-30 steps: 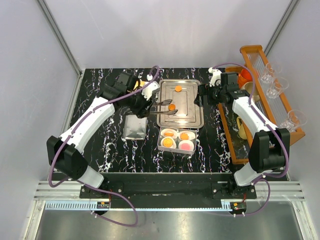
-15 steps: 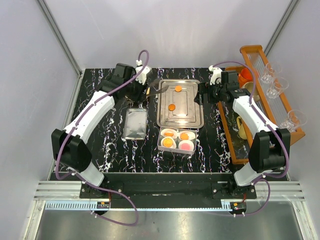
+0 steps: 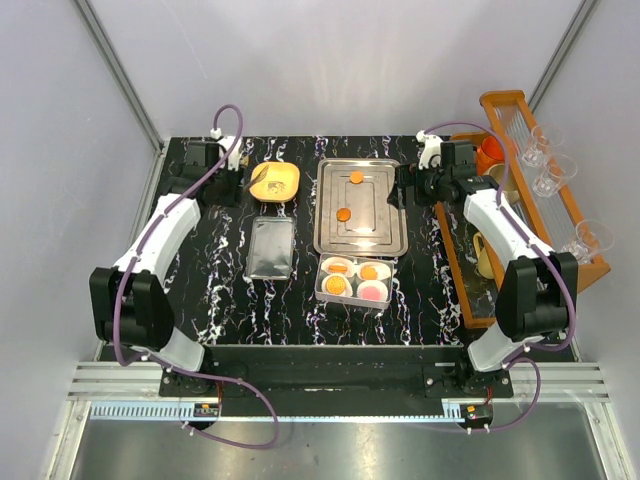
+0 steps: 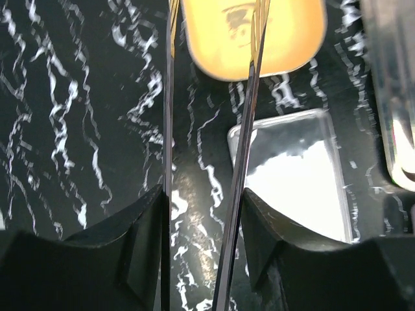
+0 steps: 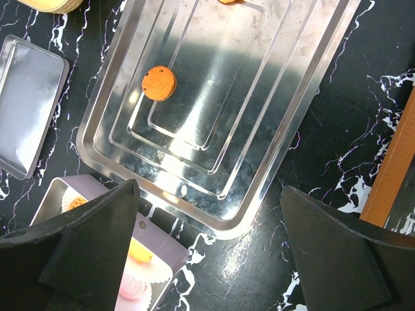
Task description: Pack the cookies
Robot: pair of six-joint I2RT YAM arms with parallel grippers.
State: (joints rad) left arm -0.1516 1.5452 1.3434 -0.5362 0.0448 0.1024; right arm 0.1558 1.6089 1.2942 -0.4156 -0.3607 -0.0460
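After swinging off the steel tray (image 3: 372, 215) out to ten o'clock, still moves the left gripper (image 4: 202, 227), clamped on the tongs (image 4: 243, 149), away to the left of the yellow dish (image 3: 275, 181), leaves both orange cookies (image 3: 343, 214) (image 3: 355, 178) on the tray at twelve, holds the right gripper (image 5: 209, 188) agape at two o'clock, so probably needs another pick.

No words or numbers could be read anywhere. The yellow dish (image 4: 285, 29) had a dark mark on it, but it was too blurry to read. The cookie (image 5: 159, 83) on the tray had only little dark dots, not letters.
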